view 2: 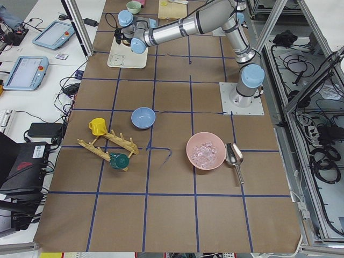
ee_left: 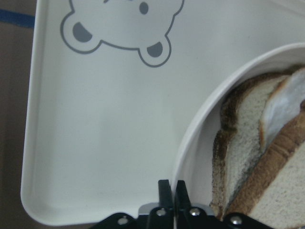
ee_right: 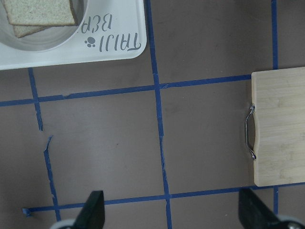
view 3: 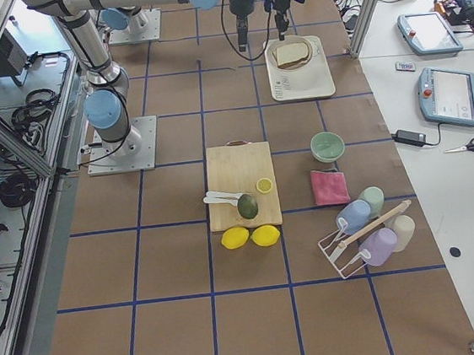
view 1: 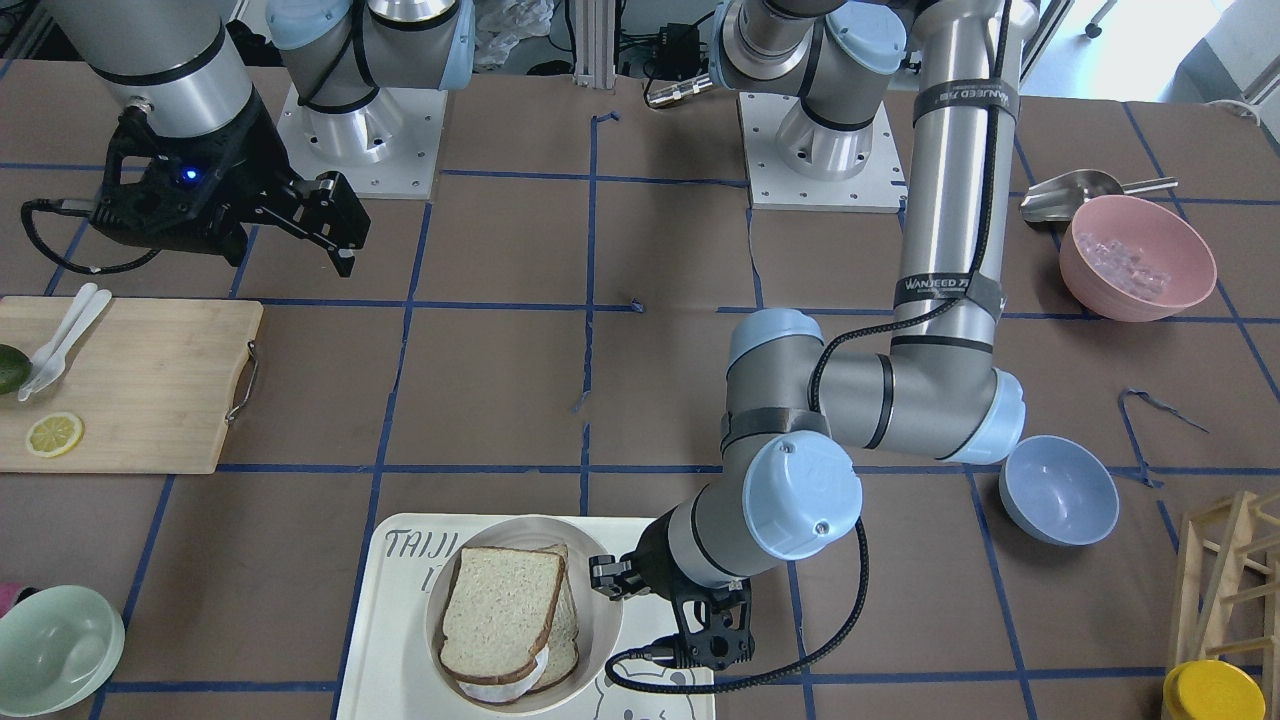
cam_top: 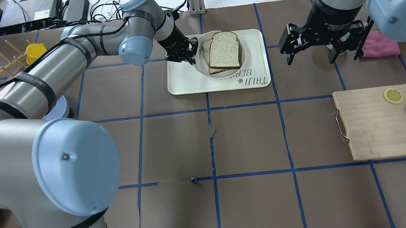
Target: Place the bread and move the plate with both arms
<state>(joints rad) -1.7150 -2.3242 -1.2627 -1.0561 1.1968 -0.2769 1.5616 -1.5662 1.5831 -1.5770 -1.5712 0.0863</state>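
Brown paper with a blue tape grid covers the desk. "TAIJI" is lettered on the white rectangular tray, which carries the round cream plate. The speckled, dark-crusted bread lies on it atop another slice, its rounded top pointing away from the robot. The left tool pinches the plate's rim. The right tool hangs spread wide above the desk.

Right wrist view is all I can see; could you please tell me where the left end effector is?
Observer: The left end effector is closed on the rim of the plate, which sits on the tray.
Operator: Thanks. Is the bread fully on the plate?
Observer: Yes, the bread lies on a second slice, inside the rim.
Operator: Anything further out on my side?
Observer: A pink cloth lies on the table, farther from the tray than the right end effector.
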